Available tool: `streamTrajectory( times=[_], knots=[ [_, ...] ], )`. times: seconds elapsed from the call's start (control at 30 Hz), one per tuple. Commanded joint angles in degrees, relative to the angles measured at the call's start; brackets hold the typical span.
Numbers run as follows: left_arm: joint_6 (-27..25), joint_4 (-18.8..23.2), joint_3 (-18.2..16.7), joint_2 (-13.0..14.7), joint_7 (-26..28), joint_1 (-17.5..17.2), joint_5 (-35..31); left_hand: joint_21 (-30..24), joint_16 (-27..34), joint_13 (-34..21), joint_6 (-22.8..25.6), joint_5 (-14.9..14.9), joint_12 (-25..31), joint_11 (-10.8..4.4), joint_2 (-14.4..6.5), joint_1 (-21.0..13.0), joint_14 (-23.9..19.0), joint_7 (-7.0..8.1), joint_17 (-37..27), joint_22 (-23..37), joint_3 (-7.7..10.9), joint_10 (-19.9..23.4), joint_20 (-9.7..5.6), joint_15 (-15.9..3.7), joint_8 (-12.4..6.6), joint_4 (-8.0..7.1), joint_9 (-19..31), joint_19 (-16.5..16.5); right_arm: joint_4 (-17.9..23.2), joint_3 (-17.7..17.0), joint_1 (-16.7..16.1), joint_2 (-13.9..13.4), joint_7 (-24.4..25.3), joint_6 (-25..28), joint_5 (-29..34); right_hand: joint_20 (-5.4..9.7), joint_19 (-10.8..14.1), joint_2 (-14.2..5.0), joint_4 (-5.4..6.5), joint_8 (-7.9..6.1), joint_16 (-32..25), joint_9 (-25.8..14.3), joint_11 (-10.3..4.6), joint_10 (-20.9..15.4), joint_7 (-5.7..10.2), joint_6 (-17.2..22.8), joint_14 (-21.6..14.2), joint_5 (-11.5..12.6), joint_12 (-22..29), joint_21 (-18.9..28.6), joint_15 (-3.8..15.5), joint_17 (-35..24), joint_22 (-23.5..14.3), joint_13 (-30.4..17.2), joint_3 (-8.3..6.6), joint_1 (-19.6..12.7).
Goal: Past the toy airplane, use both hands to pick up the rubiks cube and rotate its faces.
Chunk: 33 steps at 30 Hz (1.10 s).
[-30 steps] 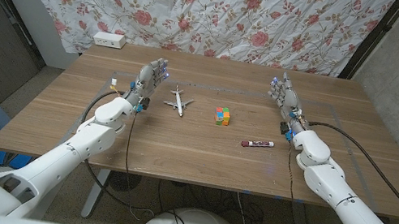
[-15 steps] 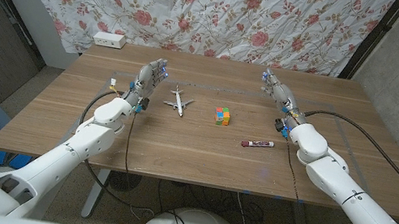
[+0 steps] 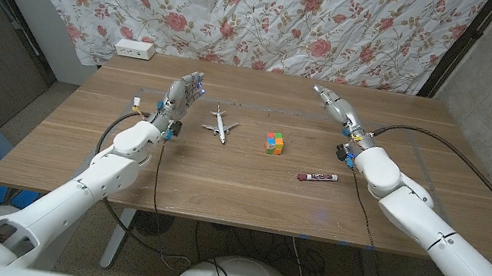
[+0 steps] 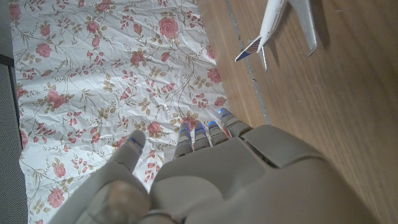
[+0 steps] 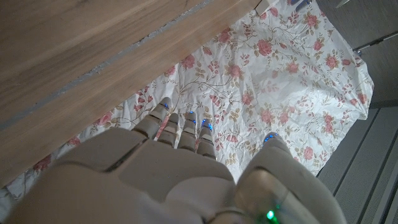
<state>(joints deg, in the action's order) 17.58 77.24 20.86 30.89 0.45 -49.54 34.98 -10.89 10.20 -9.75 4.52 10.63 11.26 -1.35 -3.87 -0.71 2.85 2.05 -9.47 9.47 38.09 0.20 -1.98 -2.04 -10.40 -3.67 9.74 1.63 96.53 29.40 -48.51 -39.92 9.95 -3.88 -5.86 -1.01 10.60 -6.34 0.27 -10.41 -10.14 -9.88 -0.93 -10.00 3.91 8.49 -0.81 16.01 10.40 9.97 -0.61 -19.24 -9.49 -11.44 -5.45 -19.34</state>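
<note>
The multicoloured rubiks cube (image 3: 273,143) sits on the wooden table (image 3: 247,189), just right of the white toy airplane (image 3: 219,122). My left hand (image 3: 182,96) stands to the left of the airplane with its fingers straight and apart, holding nothing. My right hand (image 3: 336,108) is raised above the table to the right of and beyond the cube, fingers extended, holding nothing. In the left wrist view the airplane (image 4: 283,25) lies on the wood beyond my left hand (image 4: 211,180). The right wrist view looks past my right hand (image 5: 168,180) to the table's far edge and the floral cloth.
A red marker (image 3: 317,178) lies on the table right of the cube, near my right forearm. A white power strip (image 3: 134,49) rests at the far left corner. A floral cloth (image 3: 249,7) hangs behind the table. Black cables trail from both wrists.
My right hand has moved leftward and further from me, toward the table's far middle. My left hand, the airplane, the cube and the marker have stayed put.
</note>
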Motion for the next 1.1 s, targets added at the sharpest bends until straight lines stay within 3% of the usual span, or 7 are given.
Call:
streamTrajectory(
  times=[0.03,0.27,0.57,1.1],
  knots=[
    [-0.5,2.7,0.0,0.4,2.1,-1.5,-1.0,-0.3,0.4,-0.3,0.9,0.2,0.4,-0.05,-2.6,-0.2,-0.7,0.14,-0.2,0.2,0.09,0.8,-2.09,-0.91,-0.22,0.48,0.1,1.0,5.3,1.4,0.4,-3.2,-0.9,6.0,6.4,0.26,-0.7,0.88,-0.94,0.22,0.0,-0.2,-0.16,0.7,0.65,-0.8,1.2,-0.7,0.0,0.0,0.02,0.4,-0.1,0.1,-0.15,-0.9],
    [-1.0,4.6,-0.4,0.7,4.2,-2.9,-1.5,-0.2,0.3,-0.3,0.9,0.2,0.3,-0.16,-2.6,-0.2,-0.8,0.17,-0.2,0.2,0.1,0.8,-2.23,-0.92,-0.16,0.57,0.1,0.9,8.2,2.4,1.8,-5.5,-4.6,10.1,8.7,-0.08,-3.2,1.59,-2.62,0.4,-0.1,-0.2,-0.74,2.2,0.99,-2.7,3.2,-1.7,-0.1,-0.1,-0.69,1.7,-0.1,0.4,-0.49,-2.2],
    [-1.5,5.2,-0.6,1.2,4.7,-3.4,-1.7,0.3,0.2,-0.3,0.2,0.2,0.1,-0.24,-2.5,-0.2,-0.9,0.36,-0.2,0.2,0.08,0.7,-2.0,-0.9,0.15,0.8,0.1,-0.3,14.3,6.0,4.8,-8.6,-10.5,20.6,15.7,-2.36,-5.6,2.71,-4.72,0.57,-0.2,-0.3,-0.9,5.0,1.29,-6.0,6.0,-3.1,-0.2,0.1,-2.76,3.1,-0.1,0.5,-0.79,-3.7],
    [-2.6,6.3,-1.2,1.7,5.8,-4.6,-1.2,0.4,0.1,-0.3,0.2,0.1,0.0,-0.48,-2.5,-0.2,-1.2,0.31,-0.2,0.3,0.05,1.0,-1.74,-1.2,0.15,0.96,0.1,-1.0,19.2,11.6,12.0,-9.8,-23.4,29.2,22.3,-4.31,-8.0,3.14,-8.93,0.4,-0.6,-0.6,-1.47,9.0,1.77,-13.4,10.0,-4.4,0.1,0.3,-5.0,5.0,-0.1,0.3,-2.94,-8.7]
  ],
)
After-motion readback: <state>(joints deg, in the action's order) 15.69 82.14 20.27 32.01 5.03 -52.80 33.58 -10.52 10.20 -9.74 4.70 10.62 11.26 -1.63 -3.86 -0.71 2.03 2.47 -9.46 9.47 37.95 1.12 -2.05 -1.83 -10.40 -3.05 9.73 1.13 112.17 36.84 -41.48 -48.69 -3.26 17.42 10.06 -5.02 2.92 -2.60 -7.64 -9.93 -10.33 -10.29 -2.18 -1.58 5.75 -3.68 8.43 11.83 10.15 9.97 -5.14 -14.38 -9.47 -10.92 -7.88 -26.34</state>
